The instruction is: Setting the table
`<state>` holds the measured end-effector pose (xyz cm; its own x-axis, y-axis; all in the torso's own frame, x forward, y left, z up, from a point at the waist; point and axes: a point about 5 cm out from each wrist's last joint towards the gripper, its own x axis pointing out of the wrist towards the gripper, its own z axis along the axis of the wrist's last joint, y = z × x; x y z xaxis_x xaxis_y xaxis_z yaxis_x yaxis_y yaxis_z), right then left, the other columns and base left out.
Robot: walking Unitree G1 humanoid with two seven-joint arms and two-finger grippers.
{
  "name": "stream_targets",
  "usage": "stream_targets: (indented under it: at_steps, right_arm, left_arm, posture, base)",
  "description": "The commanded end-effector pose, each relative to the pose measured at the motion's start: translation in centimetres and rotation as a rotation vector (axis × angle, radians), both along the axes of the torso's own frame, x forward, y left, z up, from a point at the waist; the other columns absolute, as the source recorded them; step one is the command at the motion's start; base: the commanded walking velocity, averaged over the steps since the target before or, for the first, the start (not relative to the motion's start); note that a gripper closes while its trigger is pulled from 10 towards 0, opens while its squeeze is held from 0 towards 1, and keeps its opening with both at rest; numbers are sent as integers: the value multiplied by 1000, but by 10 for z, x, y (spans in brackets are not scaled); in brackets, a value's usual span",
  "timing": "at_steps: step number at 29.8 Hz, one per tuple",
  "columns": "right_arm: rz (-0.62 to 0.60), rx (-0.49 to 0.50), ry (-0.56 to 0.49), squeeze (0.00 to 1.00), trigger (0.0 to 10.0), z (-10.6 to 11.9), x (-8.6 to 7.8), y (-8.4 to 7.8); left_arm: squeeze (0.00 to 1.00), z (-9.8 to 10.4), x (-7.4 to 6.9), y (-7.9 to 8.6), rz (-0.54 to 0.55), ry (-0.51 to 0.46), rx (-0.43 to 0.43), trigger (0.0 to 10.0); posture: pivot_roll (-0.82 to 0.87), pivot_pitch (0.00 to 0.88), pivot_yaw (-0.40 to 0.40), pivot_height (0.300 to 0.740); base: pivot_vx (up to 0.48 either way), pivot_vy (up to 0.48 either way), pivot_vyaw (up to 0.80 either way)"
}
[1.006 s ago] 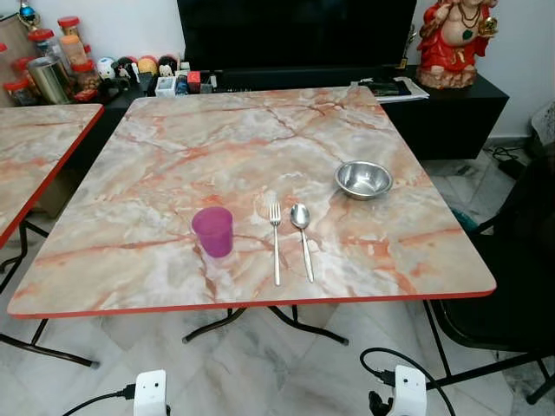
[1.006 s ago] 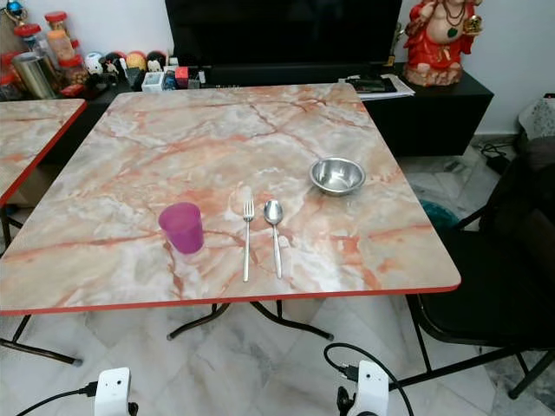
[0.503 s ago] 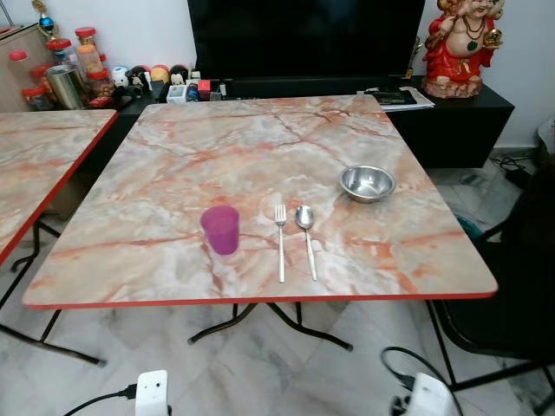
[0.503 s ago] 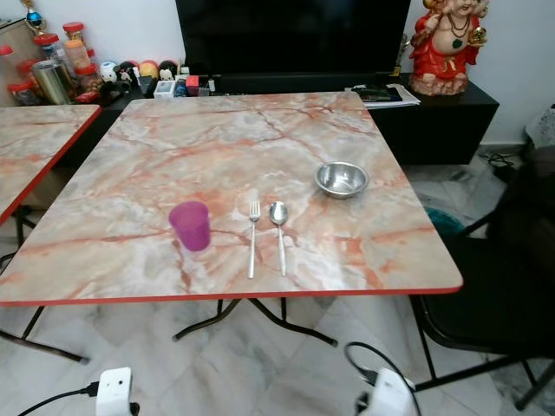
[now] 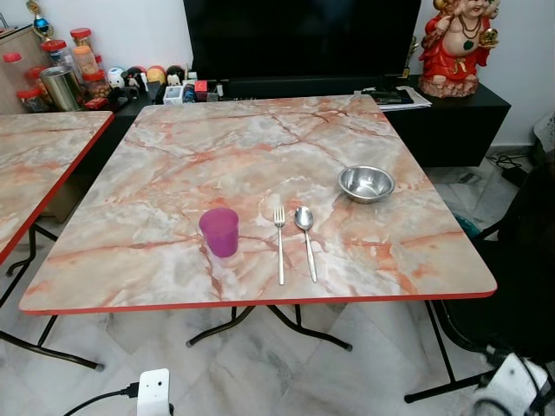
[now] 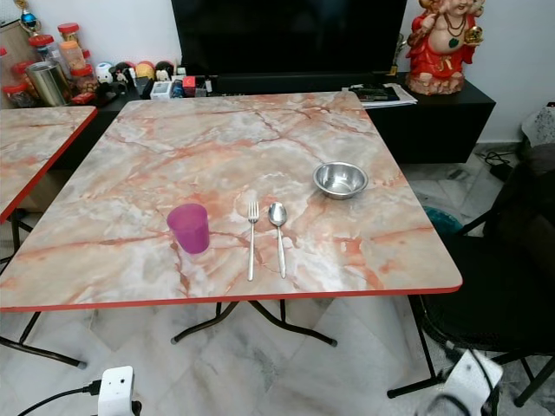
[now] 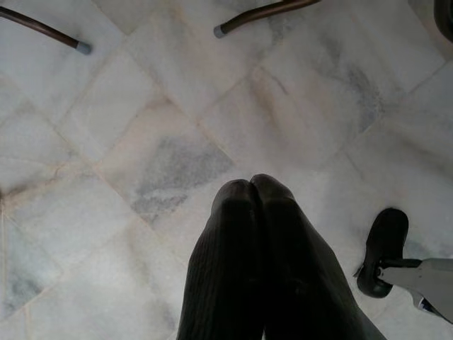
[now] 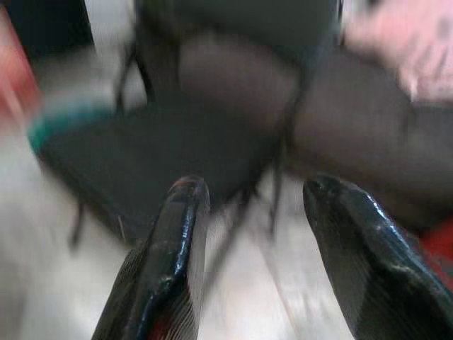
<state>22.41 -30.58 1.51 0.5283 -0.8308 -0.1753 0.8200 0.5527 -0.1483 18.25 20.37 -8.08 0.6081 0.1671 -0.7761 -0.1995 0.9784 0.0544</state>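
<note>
TV point(image 5: 299, 35) on black console point(image 5: 451, 117) behind table. Red statue point(image 5: 457, 43) at console's right end, papers point(image 5: 401, 94) beside it. Jars point(image 5: 61, 69), small toys point(image 5: 143, 76) at left end. 2nd marble table point(image 5: 35, 165) at left. Black chair point(image 6: 503, 286) at right. Marble floor point(image 7: 141, 163).

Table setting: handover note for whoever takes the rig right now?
Left pincer: shut, empty, hanging over the marble floor.
Right pincer: open, empty, pointing at a black chair, view blurred.
On the marble table: purple cup, then fork and spoon side by side, apart. Steel bowl sits farther back on the robot's right.
Done: cup and cutlery look laid near the front edge.
Left: likely bring the bowl into the place setting. Robot stands back from the table.
</note>
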Motion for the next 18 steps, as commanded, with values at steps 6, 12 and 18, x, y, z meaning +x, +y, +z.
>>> stream_targets:
  at_steps: [6,12,18]
  right_arm:
    - [21,-242,-285,0,10000,91,42,-16]
    - [383,8,-412,0,10000,125,98,17]
    - [502,123,-465,0,10000,149,127,39]
  left_arm:
    - [0,0,0,4,3,3,6,10000]
    - [0,0,0,4,12,-4,3,10000]
    - [0,1,0,4,19,-6,3,10000]
  posture:
    - [-96,0,13,740]
    - [-102,0,25,740]
    - [-98,0,26,740]
  base:
    - [0,0,0]
    - [0,0,0]
    - [0,0,0]
